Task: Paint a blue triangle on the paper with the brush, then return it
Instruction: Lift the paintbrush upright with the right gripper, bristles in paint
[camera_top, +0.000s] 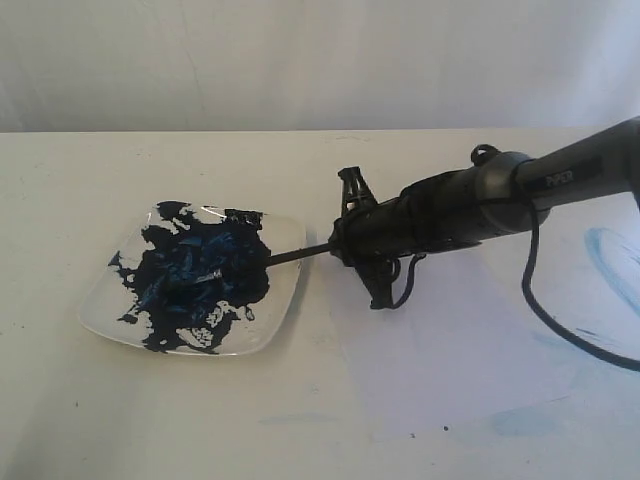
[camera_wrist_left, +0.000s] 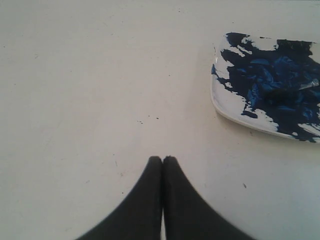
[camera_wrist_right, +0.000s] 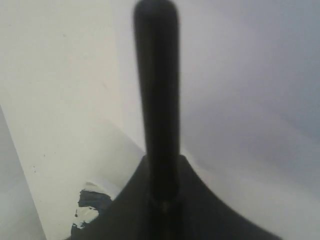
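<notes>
Cream tabletop (camera_top: 120, 420), plain white backdrop (camera_top: 300, 60), nothing fancy. What matters here is how the brush (camera_top: 295, 255) lines up with the right gripper (camera_top: 338, 248).

In the exterior view the brush lies pretty much along the 9-to-3 line. The bristle end is out at 9 o'clock, sunk in the blue mess on the plate (camera_top: 105, 300), and the handle runs back toward 3 o'clock straight into the claw. In the right wrist view the black handle sits between the two fingers with no gap I can spot on either side. I'd call it pinched on the handle, well back from the bristles.

The paper (camera_top: 450, 350) is the opposite way. From the claw it's at roughly 4 o'clock, under the forearm and apart from the plate. There's no blue triangle on it yet, just a couple of faint pale smears (camera_top: 610, 255) out toward 3 o'clock.

My guess is the next move lifts the tip out of the paint and swings it from 9 round toward 4.

The left gripper (camera_wrist_left: 162, 159) has its fingers pressed together on nothing, over bare table near the plate. So the right arm is clearly the one for this job.
</notes>
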